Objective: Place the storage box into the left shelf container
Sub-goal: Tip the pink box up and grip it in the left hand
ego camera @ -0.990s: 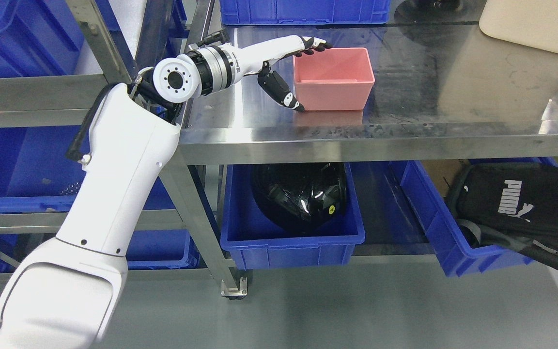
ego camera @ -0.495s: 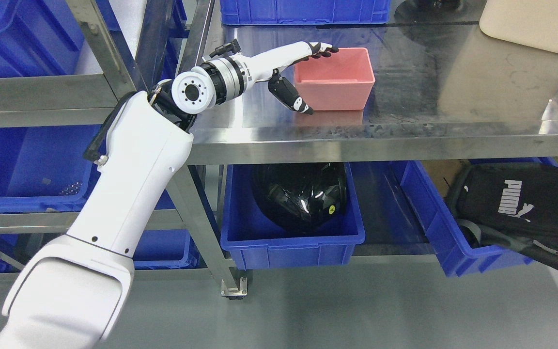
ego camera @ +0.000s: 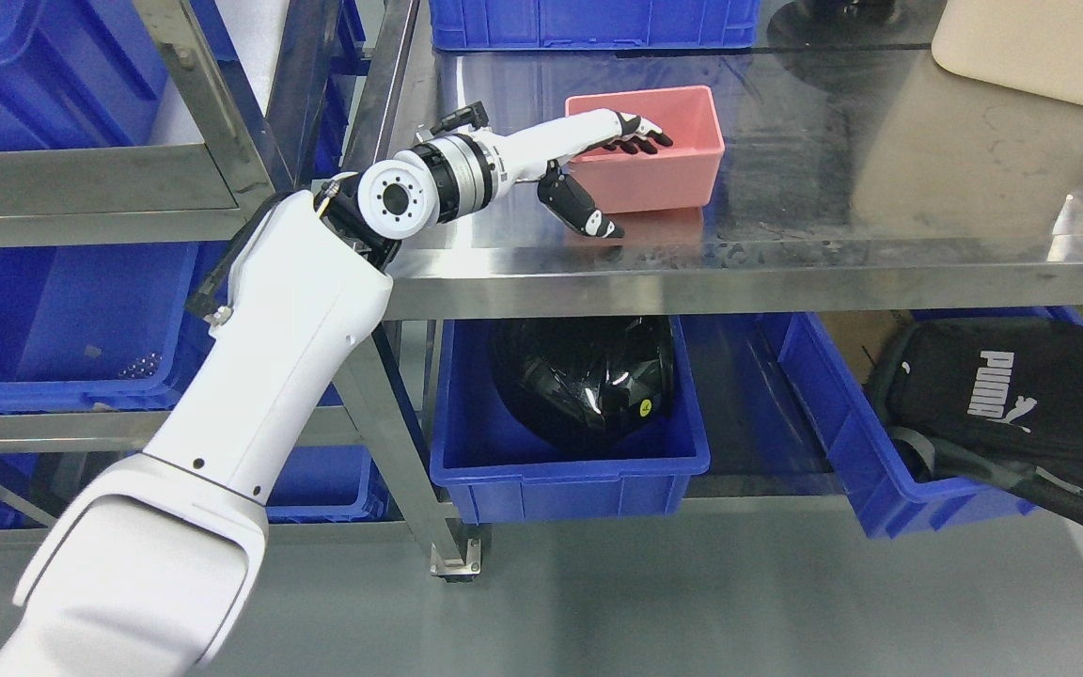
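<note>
The left hand (ego camera: 598, 165) is stretched over the near left corner of the pink storage box (ego camera: 647, 146), with its fingers (ego camera: 640, 139) reaching over the left rim into the cavity and its thumb (ego camera: 584, 207) spread down outside the front wall, so the wall is straddled, though a firm grip cannot be told. The storage box is seen upright on the steel table (ego camera: 786, 254), close to its left end. Blue shelf containers (ego camera: 53, 320) are seen on the rack at the left, apart from the box.
</note>
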{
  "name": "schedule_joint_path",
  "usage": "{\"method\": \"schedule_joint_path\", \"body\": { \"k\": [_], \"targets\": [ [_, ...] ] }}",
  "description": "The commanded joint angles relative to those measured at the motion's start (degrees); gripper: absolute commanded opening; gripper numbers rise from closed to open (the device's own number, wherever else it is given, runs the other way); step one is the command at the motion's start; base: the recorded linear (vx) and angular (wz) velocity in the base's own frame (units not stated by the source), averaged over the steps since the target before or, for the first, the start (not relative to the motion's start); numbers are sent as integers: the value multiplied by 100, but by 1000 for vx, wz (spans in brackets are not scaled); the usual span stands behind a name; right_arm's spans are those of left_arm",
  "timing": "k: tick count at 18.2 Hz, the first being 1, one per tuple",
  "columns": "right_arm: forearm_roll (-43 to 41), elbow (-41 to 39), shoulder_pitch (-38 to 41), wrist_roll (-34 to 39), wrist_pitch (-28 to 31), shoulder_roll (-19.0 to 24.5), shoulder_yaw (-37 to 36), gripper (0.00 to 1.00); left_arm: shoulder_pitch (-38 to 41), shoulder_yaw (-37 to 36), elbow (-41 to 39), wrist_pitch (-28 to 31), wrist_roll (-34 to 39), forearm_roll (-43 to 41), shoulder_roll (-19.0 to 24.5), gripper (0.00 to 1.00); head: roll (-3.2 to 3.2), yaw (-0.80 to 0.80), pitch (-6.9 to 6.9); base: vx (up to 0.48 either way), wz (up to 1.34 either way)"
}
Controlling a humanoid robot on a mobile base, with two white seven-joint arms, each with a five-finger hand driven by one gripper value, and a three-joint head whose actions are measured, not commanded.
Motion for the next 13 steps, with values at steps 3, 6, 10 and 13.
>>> {"method": "schedule_joint_path", "body": {
  "k": [3,6,10,13],
  "targets": [
    [9,-100,69,1,-2,-100,-26,100,14,-188,347,67,-71,-149,70,51,0,0,0,-2,33],
    [9,-100,69,1,-2,-100,-26,100,32,268,347,-3,-45,-122,70,23,0,0,0,7,25],
    [9,-100,69,1,-2,-100,-26,100,347,1172,347,-293,-27,314,70,1,0,0,0,-1,-19],
    [9,-100,69,1,-2,-100,-26,100,646,1665,277,-592,-19,1569,70,0,0,0,0,-1,-7]
  ]
}}
